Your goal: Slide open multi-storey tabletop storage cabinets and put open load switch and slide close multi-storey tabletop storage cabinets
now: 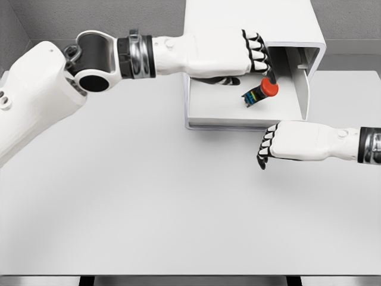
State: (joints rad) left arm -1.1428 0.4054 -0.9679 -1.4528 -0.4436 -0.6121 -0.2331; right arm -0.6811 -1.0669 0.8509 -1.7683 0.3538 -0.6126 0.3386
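under left hand (253, 52) fingertips, load switch (261, 93) in drawer (217, 110)

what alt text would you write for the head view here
A white drawer stands slid open from a white tabletop storage cabinet, with a red-capped load switch lying inside it. The robot's left hand reaches over the drawer, fingertips at the switch, while the right hand hovers over the white table by the drawer's front edge, holding nothing.

The left hand (253, 56) hides part of the switch (261, 92); contact seems likely, unclear.
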